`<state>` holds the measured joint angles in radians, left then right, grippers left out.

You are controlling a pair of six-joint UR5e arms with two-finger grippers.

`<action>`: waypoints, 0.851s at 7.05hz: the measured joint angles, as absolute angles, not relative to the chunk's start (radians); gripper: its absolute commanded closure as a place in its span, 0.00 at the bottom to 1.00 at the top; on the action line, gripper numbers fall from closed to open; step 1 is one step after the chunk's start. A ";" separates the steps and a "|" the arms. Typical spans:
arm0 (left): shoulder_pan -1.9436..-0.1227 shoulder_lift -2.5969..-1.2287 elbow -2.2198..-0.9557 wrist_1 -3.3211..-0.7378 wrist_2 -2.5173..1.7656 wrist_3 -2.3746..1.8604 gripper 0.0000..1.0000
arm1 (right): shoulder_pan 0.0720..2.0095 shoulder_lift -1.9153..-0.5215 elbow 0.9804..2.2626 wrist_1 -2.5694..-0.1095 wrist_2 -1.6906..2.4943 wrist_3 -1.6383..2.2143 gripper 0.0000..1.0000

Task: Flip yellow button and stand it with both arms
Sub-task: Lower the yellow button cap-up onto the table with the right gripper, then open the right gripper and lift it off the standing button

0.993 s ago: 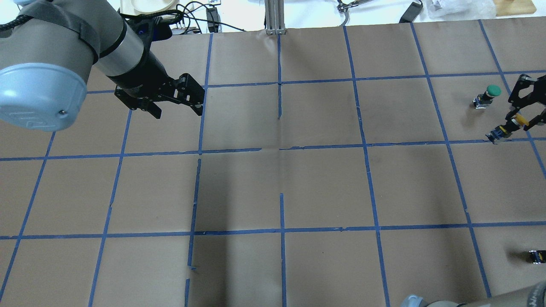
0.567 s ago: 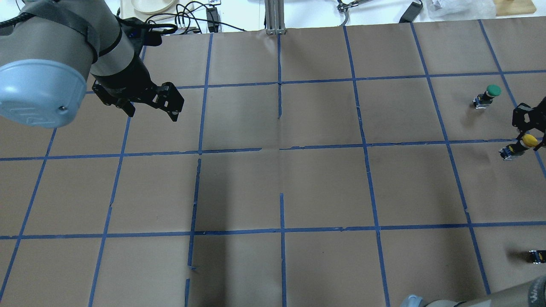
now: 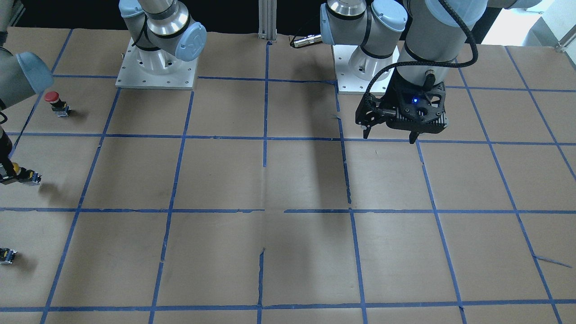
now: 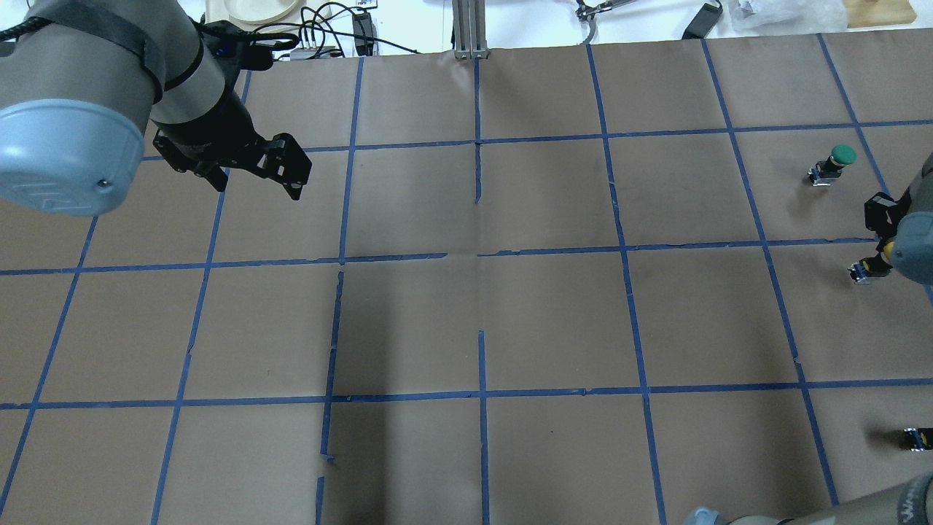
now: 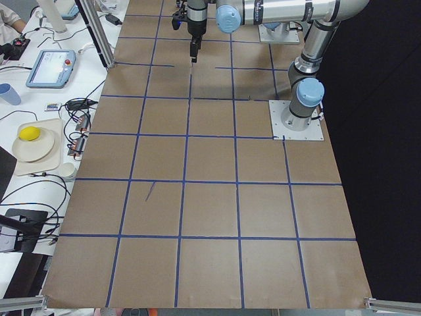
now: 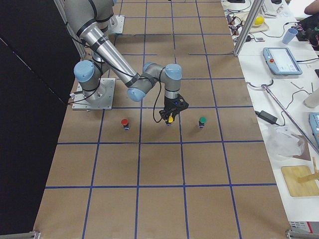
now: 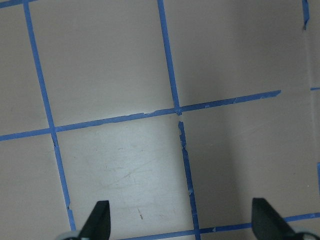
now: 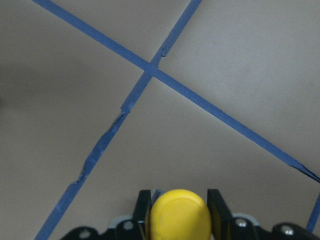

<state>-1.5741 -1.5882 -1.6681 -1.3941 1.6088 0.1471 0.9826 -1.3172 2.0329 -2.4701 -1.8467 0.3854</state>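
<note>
- The table [image 4: 554, 321] is wide, covered with brown paper and blue tape lines. The work happens at its far edge on the robot's right. If the piece drops and rolls there, it can go out of reach or off the table.
- The left gripper [image 4: 255, 182] hangs well apart over the other side, with its jaws spread wide and nothing between them. The task asks for both arms, so it has a long way to come. A hasty approach could bump the other gripper or push the piece out of its hold.
- The right gripper [image 8: 180, 210] is clenched on the yellow button [image 8: 179, 216] and pinches the round cap from two sides. A smooth round cap gives little contact, so I judge it can turn or slip in the grip.
- The yellow button sits low over the paper, in a row between two other buttons, and its body points down and a little sideways. I cannot tell if the body touches the paper, because the arm hides much of it from above. If it is let go while tilted, the narrow body probably tips over.
- The green button [image 4: 838, 159] and the red button [image 3: 55, 100] stand near, one on each side. A sideways swing could knock one down.
</note>
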 measured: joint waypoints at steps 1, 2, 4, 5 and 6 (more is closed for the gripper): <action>-1.576 -1.589 -1.667 -1.390 1.608 0.145 0.00 | 0.983 -1.317 2.037 -2.471 -1.847 0.398 0.82; -1.577 -1.590 -1.666 -1.389 1.606 0.142 0.00 | 0.983 -1.315 2.040 -2.471 -1.847 0.419 0.76; -1.578 -1.592 -1.666 -1.388 1.602 0.141 0.00 | 0.983 -1.311 2.042 -2.466 -1.857 0.444 0.49; -1.577 -1.592 -1.666 -1.388 1.600 0.141 0.00 | 0.983 -1.310 2.042 -2.465 -1.873 0.443 0.40; -1.577 -1.592 -1.666 -1.388 1.600 0.140 0.00 | 0.983 -1.309 2.042 -2.464 -1.881 0.439 0.29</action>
<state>-1.5771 -1.5924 -1.6662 -1.3883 1.5996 0.1405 0.9833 -1.3088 2.0420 -2.4641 -1.8808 0.4389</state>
